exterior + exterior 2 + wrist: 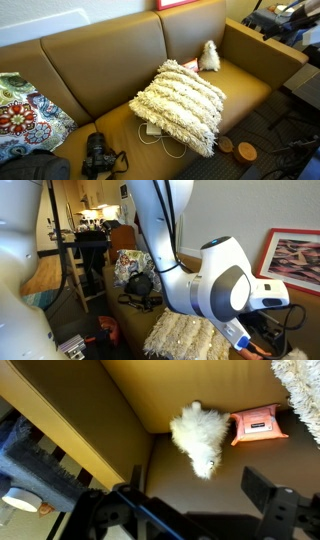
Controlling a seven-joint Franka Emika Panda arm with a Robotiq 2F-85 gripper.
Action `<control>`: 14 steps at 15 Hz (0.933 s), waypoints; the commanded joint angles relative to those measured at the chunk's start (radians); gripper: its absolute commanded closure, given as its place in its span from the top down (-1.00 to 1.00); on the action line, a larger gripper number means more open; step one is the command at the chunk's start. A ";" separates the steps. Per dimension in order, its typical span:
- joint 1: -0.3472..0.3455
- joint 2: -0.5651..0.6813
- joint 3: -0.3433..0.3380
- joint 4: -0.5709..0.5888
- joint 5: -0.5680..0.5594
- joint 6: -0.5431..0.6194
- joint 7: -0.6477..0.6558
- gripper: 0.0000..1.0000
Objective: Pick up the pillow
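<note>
Pillow (pixel 182 105): lies flat on the middle seat of the sofa (pixel 110 60), one corner towards the backrest. It is not held.

Gripper (pixel 195 488): in the wrist view the jaws stand wide apart with nothing between them. It is well apart from the pillow.

Aim: the wrist view is centred on the toy (pixel 200 435) and a pink packet (pixel 257 426) just beside it. Only a fringed edge of the pillow shows, in the top corner. Judgement: the approach is off target and needs swinging across to the pillow before any descent.

Grasp: the shag is loose, and a pinch on yarn alone would likely slip or pull tufts. Recommended: come down over a corner or edge with the jaws fully spread, press in until they straddle a fold of fabric and filling, then close firmly. A large soft pillow will sag, so lift slowly.

Hazards: a white cable (pixel 165 140) runs out from under the near edge and must stay outside the jaws. A camera (pixel 97 155) sits near that edge, so keep the lift clear of it.
</note>
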 commanded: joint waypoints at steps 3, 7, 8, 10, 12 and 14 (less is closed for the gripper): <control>0.021 0.208 0.013 0.073 0.039 0.093 0.029 1.00; -0.087 0.263 0.212 0.050 0.375 0.072 -0.296 1.00; -0.113 0.275 0.253 0.051 0.405 0.065 -0.333 1.00; -0.165 0.295 0.323 0.048 0.434 0.057 -0.394 1.00; -0.218 0.313 0.385 0.043 0.438 0.045 -0.436 1.00; -0.269 0.332 0.441 0.036 0.428 0.029 -0.469 1.00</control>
